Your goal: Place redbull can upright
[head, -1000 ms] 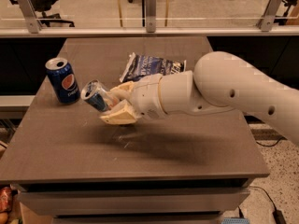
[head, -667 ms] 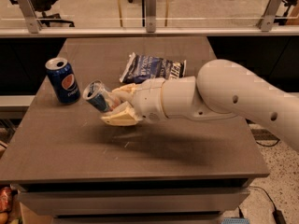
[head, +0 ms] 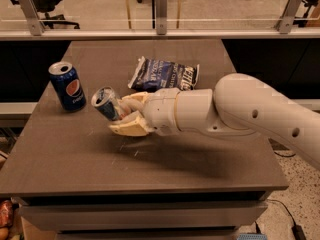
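Observation:
The redbull can [head: 106, 103] is slim, silver and blue, with its silver top facing up and to the left. It is tilted and held above the table's left middle. My gripper [head: 126, 115] has cream fingers shut on the can's lower body, one finger above it and one below. My white arm [head: 240, 114] reaches in from the right. The can's lower end is hidden between the fingers.
A dark blue Pepsi can [head: 67, 85] stands upright to the left of the held can. A dark blue chip bag [head: 164, 74] lies behind the gripper. The brown table [head: 150, 164] has edges at front and left. A glass railing runs behind.
The gripper and can have stayed at much the same spot and tilt; the arm has shifted slightly.

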Motion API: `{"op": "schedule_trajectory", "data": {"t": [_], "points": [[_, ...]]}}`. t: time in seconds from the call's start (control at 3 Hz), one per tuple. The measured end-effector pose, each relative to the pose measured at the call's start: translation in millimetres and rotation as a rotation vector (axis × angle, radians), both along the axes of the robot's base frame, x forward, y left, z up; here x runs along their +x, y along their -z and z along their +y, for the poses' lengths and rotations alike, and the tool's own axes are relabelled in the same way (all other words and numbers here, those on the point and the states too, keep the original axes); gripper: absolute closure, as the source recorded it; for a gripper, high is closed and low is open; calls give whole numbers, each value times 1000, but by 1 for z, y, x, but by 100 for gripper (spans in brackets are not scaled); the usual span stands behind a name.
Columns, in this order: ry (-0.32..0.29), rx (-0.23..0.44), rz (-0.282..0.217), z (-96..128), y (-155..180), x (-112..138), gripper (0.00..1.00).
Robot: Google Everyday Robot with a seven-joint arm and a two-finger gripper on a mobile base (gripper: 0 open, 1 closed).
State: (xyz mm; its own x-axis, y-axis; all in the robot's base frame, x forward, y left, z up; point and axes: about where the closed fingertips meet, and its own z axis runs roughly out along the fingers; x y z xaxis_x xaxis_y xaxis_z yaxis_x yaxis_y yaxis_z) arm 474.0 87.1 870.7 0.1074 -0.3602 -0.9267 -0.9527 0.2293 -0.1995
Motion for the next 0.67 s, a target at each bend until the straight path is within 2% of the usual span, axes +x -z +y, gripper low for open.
{"op": "schedule_trajectory", "data": {"t": [0.67], "points": [[22,41,-9,-4,1,3,100]]}}
